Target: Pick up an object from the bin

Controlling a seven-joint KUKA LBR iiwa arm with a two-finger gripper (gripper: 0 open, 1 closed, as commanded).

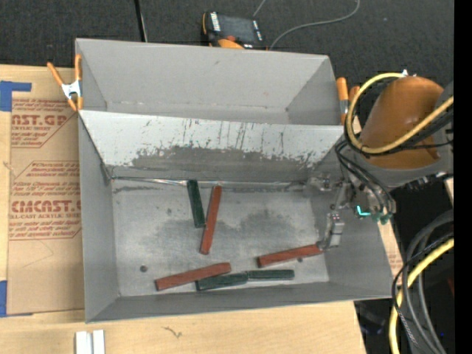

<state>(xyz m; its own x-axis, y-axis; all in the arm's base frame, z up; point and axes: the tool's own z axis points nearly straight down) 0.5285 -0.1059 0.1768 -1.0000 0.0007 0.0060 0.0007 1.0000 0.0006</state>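
Six flat sticks, red-brown sticks [211, 220] and dark green sticks [195, 203], lie in the grey metal bin [96, 220]. At right of frame, the gripper [333, 234] is at the lower-right red-brown stick [289, 256]; whether it is open cannot be told.

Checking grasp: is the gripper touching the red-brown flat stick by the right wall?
Cannot tell. Camera view: the gripper hangs at one end of the red-brown flat stick; no plain contact or gap.

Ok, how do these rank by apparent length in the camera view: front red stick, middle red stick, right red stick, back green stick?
1. Front red stick, longest.
2. Middle red stick and right red stick look about equal, so I won't rank them.
3. Back green stick, shortest.
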